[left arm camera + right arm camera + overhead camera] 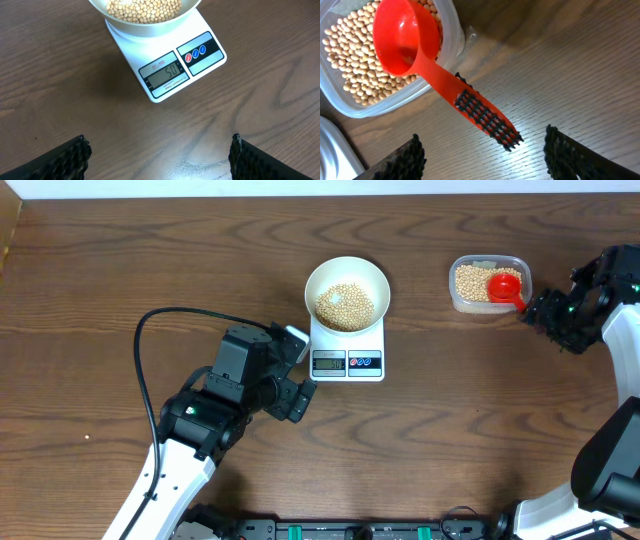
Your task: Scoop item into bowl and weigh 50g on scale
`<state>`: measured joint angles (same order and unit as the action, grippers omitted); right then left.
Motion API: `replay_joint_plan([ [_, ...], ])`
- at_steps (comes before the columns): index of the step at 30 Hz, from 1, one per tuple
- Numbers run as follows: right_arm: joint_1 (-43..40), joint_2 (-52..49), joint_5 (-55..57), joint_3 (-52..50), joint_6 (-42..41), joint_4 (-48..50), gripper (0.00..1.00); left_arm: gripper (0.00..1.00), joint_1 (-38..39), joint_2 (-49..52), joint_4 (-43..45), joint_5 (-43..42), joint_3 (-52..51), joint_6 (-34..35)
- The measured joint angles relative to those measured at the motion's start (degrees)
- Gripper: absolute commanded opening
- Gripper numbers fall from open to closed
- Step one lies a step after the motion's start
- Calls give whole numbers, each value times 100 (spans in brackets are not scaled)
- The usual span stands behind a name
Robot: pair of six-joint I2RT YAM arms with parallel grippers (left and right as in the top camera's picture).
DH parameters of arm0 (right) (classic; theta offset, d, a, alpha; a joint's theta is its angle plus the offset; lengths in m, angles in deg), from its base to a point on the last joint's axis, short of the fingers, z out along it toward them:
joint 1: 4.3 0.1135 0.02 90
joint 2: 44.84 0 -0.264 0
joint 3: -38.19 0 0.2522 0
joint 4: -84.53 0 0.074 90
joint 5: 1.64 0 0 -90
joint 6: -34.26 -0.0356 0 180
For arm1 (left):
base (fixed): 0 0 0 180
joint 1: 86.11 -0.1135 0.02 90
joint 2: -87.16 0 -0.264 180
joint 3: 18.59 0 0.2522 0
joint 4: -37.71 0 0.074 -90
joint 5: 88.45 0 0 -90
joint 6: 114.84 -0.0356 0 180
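A white bowl point(347, 275) holding pale tan beans point(346, 305) stands on the white scale point(348, 352). In the left wrist view the scale point(170, 65) reads 50 under the bowl point(150, 27). My left gripper point(298, 395) is open and empty just left of the scale's front; its fingers point(160, 155) frame bare table. A red scoop point(507, 287) rests in the clear tub of beans point(474, 282), its handle sticking out over the rim. My right gripper point(535, 315) is open, just off the handle's end. The right wrist view shows the scoop point(402, 37) empty, handle point(485, 117) free between the fingers point(482, 155).
The clear rounded tub point(447, 47) sits at the back right of the wooden table point(450, 430). A black cable point(150, 330) loops from the left arm over the table's left part. The right arm's base stands at the front edge, right of the middle.
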<state>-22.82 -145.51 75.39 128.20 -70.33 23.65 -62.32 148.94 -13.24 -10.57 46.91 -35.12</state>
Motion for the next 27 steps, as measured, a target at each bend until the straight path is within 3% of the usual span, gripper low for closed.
replay_joint_plan([
  [9,0,9,-2,35,282,-240,92,91,0,0,0,0,0,0],
  [14,0,229,-7,376,531,-533,94,91,0,0,0,0,0,0],
  [23,0,1670,-28,890,695,-562,94,91,0,0,0,0,0,0],
  [27,0,2341,-33,901,726,-562,99,91,0,0,0,0,0,0],
])
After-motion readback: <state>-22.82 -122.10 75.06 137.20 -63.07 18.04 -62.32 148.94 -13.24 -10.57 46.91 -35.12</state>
